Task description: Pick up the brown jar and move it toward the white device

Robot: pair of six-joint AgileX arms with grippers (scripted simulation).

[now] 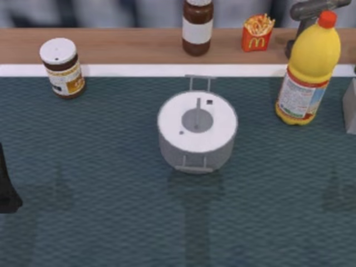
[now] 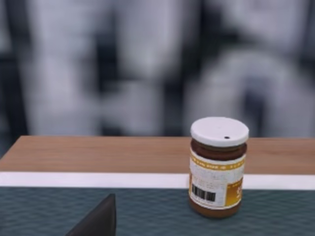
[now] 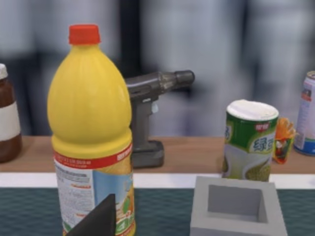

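The brown jar [image 1: 62, 68], short with a wide white lid and a white-and-orange label, stands upright at the far left of the mat, against the white strip. The left wrist view shows the brown jar [image 2: 218, 167] some way ahead, untouched. The white device [image 1: 197, 131], a squat cylinder with a grey centre and thin wire handles, sits mid-table. My left arm [image 1: 6, 192] is a dark shape at the left edge, well short of the jar. A dark part of my left gripper [image 2: 97, 221] shows low in its wrist view. My right gripper [image 3: 98, 219] sits well short of a yellow bottle.
A taller brown jar [image 1: 197, 26] and a red fries box [image 1: 257, 32] stand on the wooden shelf at the back. A yellow bottle [image 1: 307, 69], a grey drill [image 3: 147, 113], a grey open box [image 3: 238, 206] and a green can [image 3: 250, 140] crowd the right side.
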